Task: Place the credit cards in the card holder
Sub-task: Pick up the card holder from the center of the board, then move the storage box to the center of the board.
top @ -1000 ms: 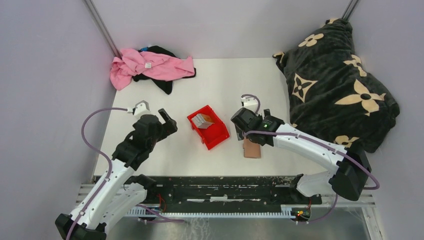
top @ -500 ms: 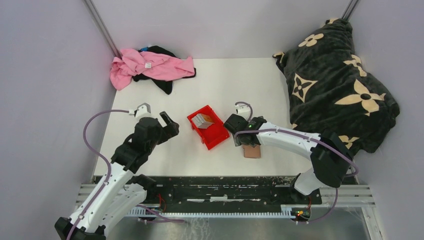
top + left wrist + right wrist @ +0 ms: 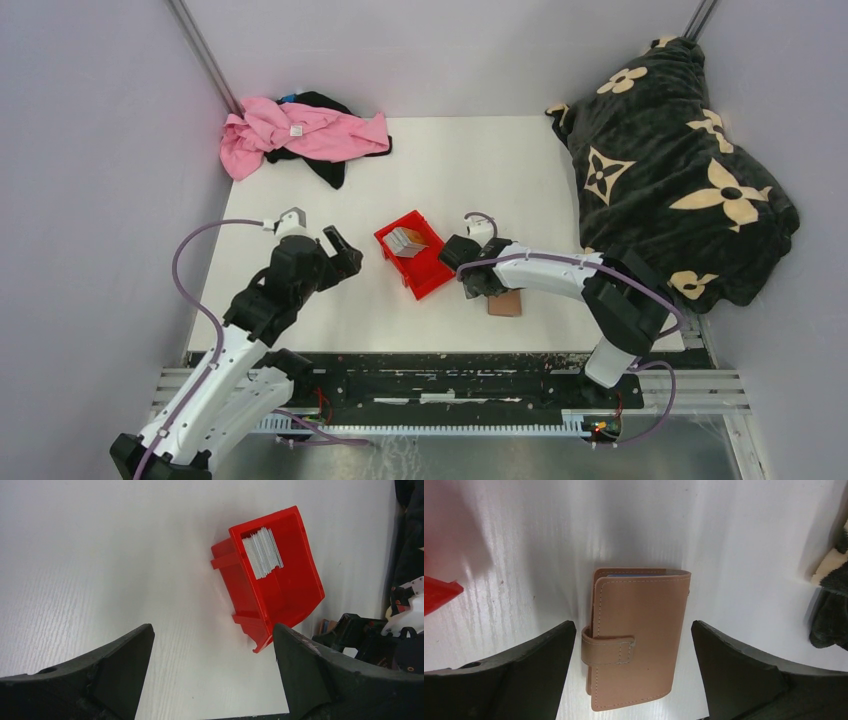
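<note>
A stack of grey credit cards (image 3: 405, 240) stands on edge in the back of a red bin (image 3: 432, 272); the left wrist view shows the cards (image 3: 263, 552) too. The tan card holder (image 3: 506, 303) lies closed on the table right of the bin, its tab fastened on its left side (image 3: 636, 635). My right gripper (image 3: 481, 285) hangs open directly over it, one finger either side, touching nothing (image 3: 633, 627). My left gripper (image 3: 345, 252) is open and empty just left of the bin, over bare table (image 3: 212, 635).
The red bin (image 3: 295, 595) sits askew mid-table. A pink cloth (image 3: 300, 130) over a black one lies at the back left. A dark flowered blanket (image 3: 670, 160) fills the right side. The metal rail (image 3: 430, 375) runs along the near edge.
My right gripper has swung left and toward the near edge and now covers only the back part of the card holder. My left gripper has edged right toward the bin. Both stay open.
</note>
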Robot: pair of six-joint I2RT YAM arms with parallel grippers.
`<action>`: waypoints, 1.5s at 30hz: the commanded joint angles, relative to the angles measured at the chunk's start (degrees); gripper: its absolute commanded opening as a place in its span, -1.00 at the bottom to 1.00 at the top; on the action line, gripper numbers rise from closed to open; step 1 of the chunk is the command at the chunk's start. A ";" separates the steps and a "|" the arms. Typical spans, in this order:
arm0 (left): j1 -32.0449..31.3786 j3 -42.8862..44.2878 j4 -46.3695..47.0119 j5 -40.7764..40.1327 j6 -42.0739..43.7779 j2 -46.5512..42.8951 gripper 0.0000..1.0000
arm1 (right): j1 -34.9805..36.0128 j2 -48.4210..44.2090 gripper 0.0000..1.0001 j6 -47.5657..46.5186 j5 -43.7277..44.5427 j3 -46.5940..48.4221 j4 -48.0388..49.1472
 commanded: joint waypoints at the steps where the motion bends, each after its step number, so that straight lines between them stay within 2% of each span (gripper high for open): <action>1: -0.46 -0.99 1.80 2.56 -0.82 0.45 0.88 | -0.12 1.84 0.84 3.95 1.65 -0.26 -0.48; 4: -0.89 -2.52 2.22 3.52 -1.54 0.45 0.80 | -0.67 2.95 0.72 5.21 0.99 -0.53 -0.91; 7: -1.98 -4.29 2.80 4.04 -2.61 0.47 0.70 | -0.96 3.73 0.51 5.93 0.04 -0.78 -1.34; 14: -5.35 -8.45 7.88 4.10 -5.47 3.20 0.40 | -1.05 3.08 -0.30 5.72 -0.87 -0.81 -1.56; 17: -6.94 -8.92 10.31 3.30 -5.64 6.22 0.25 | -1.05 2.64 -0.57 4.93 -1.00 -0.05 -2.20; 24: -11.39 -9.57 15.98 0.41 -7.27 14.48 0.18 | -1.05 0.90 -0.91 2.42 -1.21 1.83 -3.83; 27: -12.77 -9.55 18.51 -0.48 -7.65 18.13 0.18 | -1.05 -0.30 -0.98 1.24 -1.74 2.74 -4.57; 45: -13.60 -5.21 32.20 -2.68 -6.14 37.53 0.17 | -1.05 -5.95 -0.99 -2.94 -5.21 11.51 -8.76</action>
